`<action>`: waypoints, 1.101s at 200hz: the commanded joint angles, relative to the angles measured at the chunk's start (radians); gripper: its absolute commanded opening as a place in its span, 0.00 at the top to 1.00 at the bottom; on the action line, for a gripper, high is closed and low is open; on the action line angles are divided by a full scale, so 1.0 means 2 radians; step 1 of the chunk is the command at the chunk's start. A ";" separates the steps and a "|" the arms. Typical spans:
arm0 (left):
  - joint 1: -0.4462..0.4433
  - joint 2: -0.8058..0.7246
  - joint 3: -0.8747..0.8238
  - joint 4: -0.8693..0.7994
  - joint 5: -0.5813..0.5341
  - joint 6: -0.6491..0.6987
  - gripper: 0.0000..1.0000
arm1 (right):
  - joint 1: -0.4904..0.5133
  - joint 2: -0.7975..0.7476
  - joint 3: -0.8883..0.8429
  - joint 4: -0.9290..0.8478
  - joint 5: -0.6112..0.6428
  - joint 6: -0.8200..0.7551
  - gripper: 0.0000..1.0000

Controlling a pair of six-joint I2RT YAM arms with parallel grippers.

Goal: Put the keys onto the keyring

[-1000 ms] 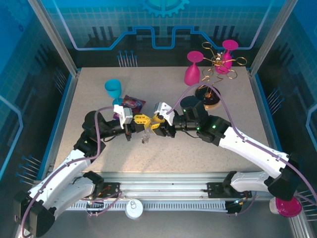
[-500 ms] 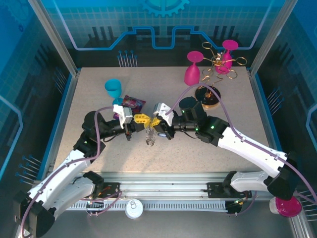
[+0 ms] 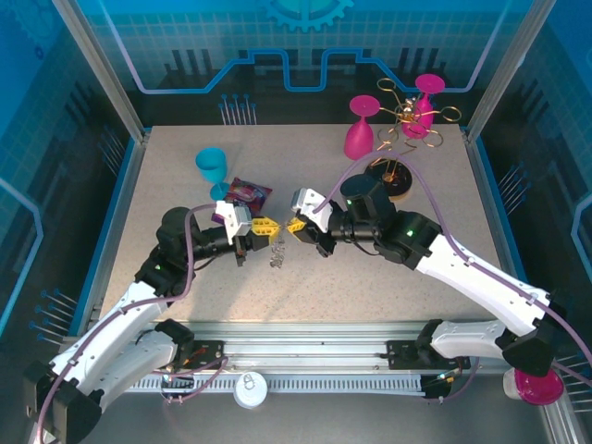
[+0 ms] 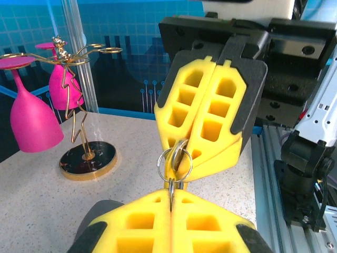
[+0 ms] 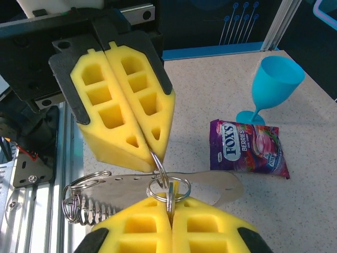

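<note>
My left gripper [image 3: 267,225] and my right gripper [image 3: 295,226] meet tip to tip at the centre of the top view, above the worktop [image 3: 185,277]. Both pairs of jaws are pressed fully closed, yellow pad against yellow pad, with no gap between them.

In the left wrist view my left gripper [image 4: 171,196] rises from the bottom edge and pinches the thin wire of the keyring [image 4: 176,158] right at its tip. The right gripper [image 4: 196,158] comes down from the upper middle, and its closed tip touches the same small loops.

In the right wrist view the places are swapped. The right gripper [image 5: 169,212] sits at the bottom with its jaws clamped on the keyring [image 5: 167,196]. The left gripper [image 5: 151,149] reaches in from the upper left and nips the wire just above. A coil of small links trails off the ring toward the lower left.

From above, the keyring [image 3: 275,252] dangles just below the two tips. I cannot tell the keys apart from the links there.

A sweet packet [image 5: 247,150] and a teal glass [image 5: 271,84] lie at the right of the right wrist view.
</note>
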 commanded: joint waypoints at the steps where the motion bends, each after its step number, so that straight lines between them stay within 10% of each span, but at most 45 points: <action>1: -0.002 -0.011 0.006 -0.011 -0.010 0.020 1.00 | 0.008 -0.002 0.024 -0.030 0.010 -0.018 1.00; 51: -0.002 -0.006 0.008 -0.042 -0.020 0.035 1.00 | 0.015 0.006 0.038 -0.049 0.029 -0.032 1.00; 81: -0.002 -0.015 -0.005 -0.033 -0.039 0.025 0.51 | 0.019 0.019 0.046 -0.060 0.031 -0.041 1.00; 107: -0.002 -0.038 -0.017 -0.014 -0.079 0.016 0.39 | 0.020 0.029 0.044 -0.063 0.037 -0.045 1.00; 171: -0.001 -0.137 -0.062 0.053 -0.440 -0.021 0.24 | 0.047 0.118 0.059 0.002 0.007 -0.028 1.00; 220: -0.001 -0.146 -0.046 0.035 -0.618 -0.025 0.18 | 0.083 0.196 0.068 0.137 -0.032 0.050 1.00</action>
